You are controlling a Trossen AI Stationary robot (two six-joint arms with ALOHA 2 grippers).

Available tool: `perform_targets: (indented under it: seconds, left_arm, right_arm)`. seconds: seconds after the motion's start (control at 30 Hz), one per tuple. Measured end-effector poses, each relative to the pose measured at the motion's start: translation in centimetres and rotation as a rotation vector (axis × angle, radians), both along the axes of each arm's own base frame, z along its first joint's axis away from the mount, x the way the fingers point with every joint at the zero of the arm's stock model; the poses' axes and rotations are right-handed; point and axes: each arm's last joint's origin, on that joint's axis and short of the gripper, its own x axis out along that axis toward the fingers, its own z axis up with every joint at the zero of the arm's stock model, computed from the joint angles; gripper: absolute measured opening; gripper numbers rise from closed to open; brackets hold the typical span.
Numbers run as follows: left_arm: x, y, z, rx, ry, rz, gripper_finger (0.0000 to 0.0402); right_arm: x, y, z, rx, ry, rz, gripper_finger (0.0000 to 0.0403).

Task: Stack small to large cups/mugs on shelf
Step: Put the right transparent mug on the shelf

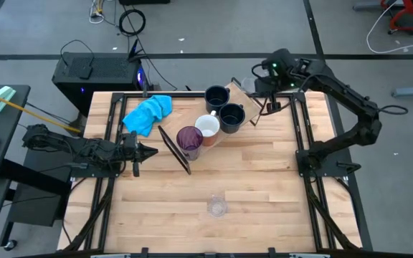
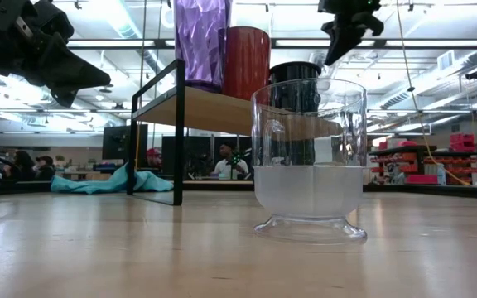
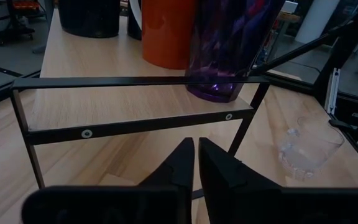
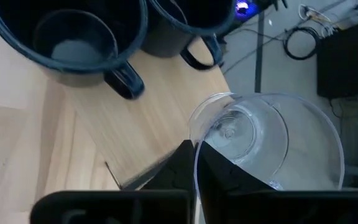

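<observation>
The wooden shelf stands slantwise on the table's far half. On it stand a purple tumbler, a mug that is white from above and orange-red on its side, and two navy mugs. One clear glass stands on its foot on the table near the front edge. My right gripper is shut on the second clear glass over the shelf's far right end. My left gripper is shut and empty, left of the shelf, pointing at its frame. My right gripper pinches the glass's rim, one finger inside the glass and one outside. The fingers come from above, pointing down. The glass is mouth up beside the navy mugs. I cannot tell whether its foot rests on the shelf board.
A blue cloth lies at the table's far left. Black frame rails run along the table's left and right sides. The near half of the table holds only the one glass.
</observation>
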Motion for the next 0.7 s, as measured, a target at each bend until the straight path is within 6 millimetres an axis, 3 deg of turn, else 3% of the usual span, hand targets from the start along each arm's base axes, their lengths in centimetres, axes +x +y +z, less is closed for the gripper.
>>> perform_targets:
  seconds: [0.2, 0.43, 0.7]
  left_arm:
    - [0.0, 0.0, 0.0, 0.0, 0.0, 0.001, 0.0039]
    - [0.0, 0.0, 0.0, 0.0, 0.0, 0.0, 0.0037]
    - [0.0, 0.0, 0.0, 0.0, 0.0, 0.001, 0.0028]
  right_arm:
    - [1.8, -0.9, -0.7, 0.016, 0.027, 0.019, 0.0014]
    - [3.6, -2.0, 0.0, 0.053, 0.0, 0.052, 0.0014]
    - [4.1, -3.1, -0.9, 0.153, 0.042, 0.056, 0.0014]
